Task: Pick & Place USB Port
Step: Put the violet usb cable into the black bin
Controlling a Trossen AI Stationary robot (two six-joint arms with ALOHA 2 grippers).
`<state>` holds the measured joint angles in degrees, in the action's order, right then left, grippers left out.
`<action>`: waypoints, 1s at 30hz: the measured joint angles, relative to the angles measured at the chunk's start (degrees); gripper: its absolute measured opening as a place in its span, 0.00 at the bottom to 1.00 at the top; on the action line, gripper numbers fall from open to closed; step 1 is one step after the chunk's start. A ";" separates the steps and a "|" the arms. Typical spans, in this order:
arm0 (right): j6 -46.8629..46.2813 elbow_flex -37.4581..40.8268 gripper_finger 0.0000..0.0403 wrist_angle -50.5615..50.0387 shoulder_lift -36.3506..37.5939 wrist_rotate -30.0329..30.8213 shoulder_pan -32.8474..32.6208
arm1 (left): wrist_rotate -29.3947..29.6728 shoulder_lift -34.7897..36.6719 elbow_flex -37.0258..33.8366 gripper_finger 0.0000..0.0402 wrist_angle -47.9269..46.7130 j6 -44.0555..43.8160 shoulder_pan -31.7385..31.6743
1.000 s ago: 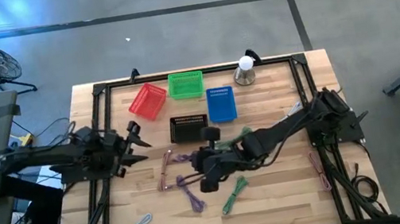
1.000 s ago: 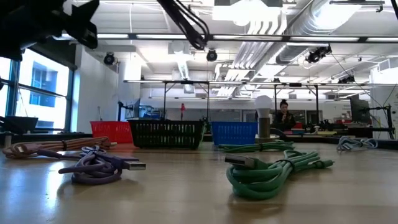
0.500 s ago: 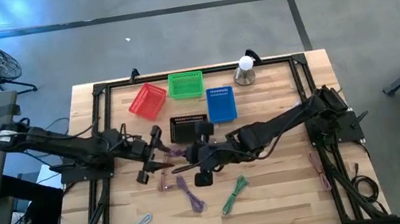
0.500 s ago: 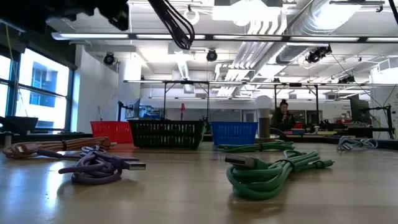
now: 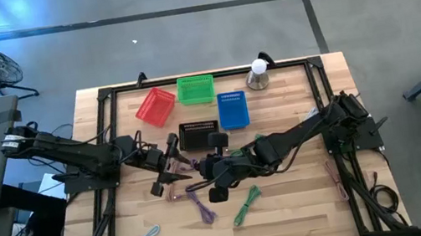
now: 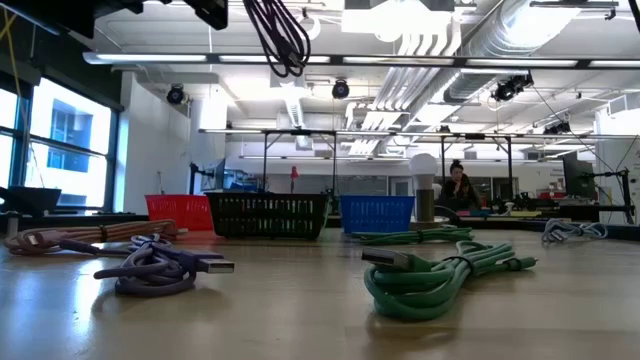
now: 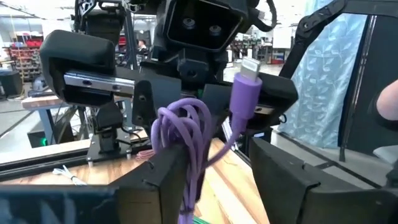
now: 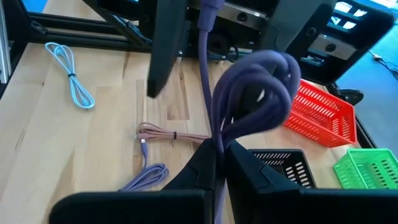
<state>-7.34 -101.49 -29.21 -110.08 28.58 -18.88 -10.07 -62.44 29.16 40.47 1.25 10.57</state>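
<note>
Nearest the table-level camera lie a green cable [image 6: 440, 275] and a second purple cable [image 6: 160, 268] on the wood, both untouched. Above them hangs the task's own thing, the purple USB cable [image 6: 278, 35] — lifted clear of the table and dangling in a loop.

The right gripper [image 8: 219, 149] is clamped on that coil, its fingers pinched tight below the loop, which is why the bundle stands up out of them instead of sagging. The left gripper [image 7: 214, 163] has met it over the middle of the table; the cable [image 7: 186, 134] sits between its two fingers with the plug end [image 7: 244, 93] sticking up. Whether the left fingers have actually closed on it I cannot tell (a gap shows on one side). This reads to me as a hand-over from one arm to the other.

The high view alone shows where this happens — just in front of the black basket [image 5: 198, 133], with the red basket [image 5: 155, 105], green basket [image 5: 196, 88] and blue basket [image 5: 232, 109] behind. The wrist views alone show the grip. The right wrist view adds a pink cable [image 8: 168, 132] and a pale blue cable [image 8: 71, 71] lying on the table [image 5: 309, 204].
</note>
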 joint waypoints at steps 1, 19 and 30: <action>-0.15 0.00 0.02 -0.17 0.00 0.01 -0.02 | -0.01 -0.61 0.46 0.38 -0.01 0.29 0.00; 0.72 0.07 0.25 -1.96 -0.17 0.97 -2.80 | 7.10 -0.16 1.23 0.02 -3.82 7.94 0.52; -10.04 0.04 0.25 -13.40 2.75 8.77 -6.65 | 37.67 9.37 4.81 0.01 -39.78 15.66 0.22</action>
<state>-17.37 -101.45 -42.61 -107.33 37.35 -25.53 27.61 -53.07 33.97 0.69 16.91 10.79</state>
